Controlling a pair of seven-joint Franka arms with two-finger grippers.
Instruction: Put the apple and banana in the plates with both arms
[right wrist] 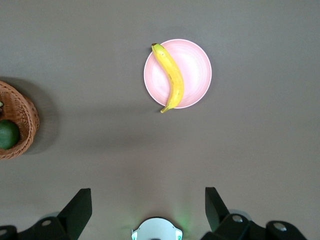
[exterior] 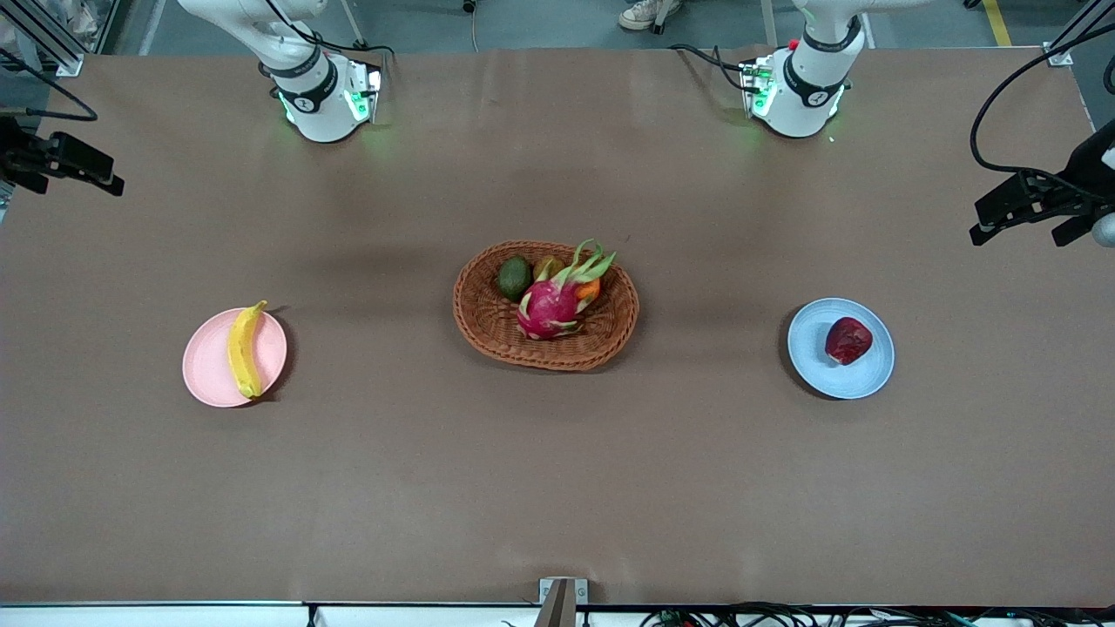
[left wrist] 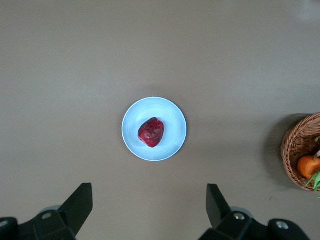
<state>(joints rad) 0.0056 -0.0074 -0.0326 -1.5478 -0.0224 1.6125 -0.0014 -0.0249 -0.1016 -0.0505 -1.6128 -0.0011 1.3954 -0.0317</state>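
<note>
- Brown paper-covered table (exterior: 557, 488): nothing left to carry across it by my reckoning; both fruits already sit in plates. Main risk now is an arm sweeping low on its way off.
- Brown oval wicker basket (exterior: 488, 326), centre of the table: holds a pink dragon fruit with green scales (exterior: 547, 309), a dark green avocado (exterior: 515, 277) at its 10 o'clock and a small orange fruit (exterior: 589, 290) at its 2 o'clock. A needless extra grab here would disturb a finished layout.
- Pale pink round plate (exterior: 213, 366), toward the right arm's end: the long yellow banana (exterior: 245, 349) lies across its 3 o'clock side, both tips overhanging the rim at 1 and 5 o'clock. A nudge could roll it off.
- Light blue round plate (exterior: 819, 357), toward the left arm's end: the small dark red lumpy apple (exterior: 848, 340) rests just off centre, toward 2 o'clock. Lumpy, so unlikely to roll.
- Left gripper (left wrist: 150, 210): fingers spread wide, empty, raised over the table's edge by the blue plate.
- Right gripper (right wrist: 148, 207): fingers spread wide, empty, raised over the table's edge by the pink plate.
</note>
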